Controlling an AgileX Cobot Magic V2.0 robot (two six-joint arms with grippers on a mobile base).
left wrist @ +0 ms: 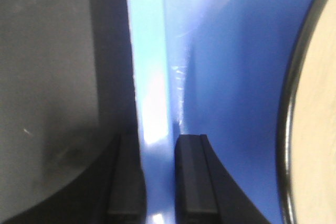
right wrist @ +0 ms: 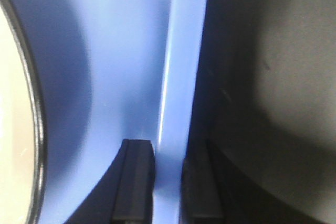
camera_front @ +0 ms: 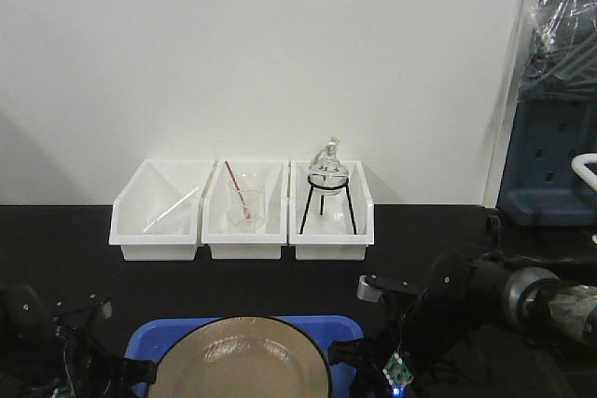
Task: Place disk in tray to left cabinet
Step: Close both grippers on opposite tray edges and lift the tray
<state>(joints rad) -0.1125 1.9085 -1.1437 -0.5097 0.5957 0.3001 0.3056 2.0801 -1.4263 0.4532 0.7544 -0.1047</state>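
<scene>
The tan disk (camera_front: 244, 358) lies in the blue tray (camera_front: 154, 337), nearly filling it. The left tool (left wrist: 157, 182) is clamped on the tray's left rim, the right tool (right wrist: 168, 182) on its right rim. Behind the tray, three white bins (camera_front: 242, 223) line the black desk (camera_front: 93, 277).

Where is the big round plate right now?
In the front view, the disk lies on the blue tray at the bottom middle, nearer the camera than the three white bins.
</scene>
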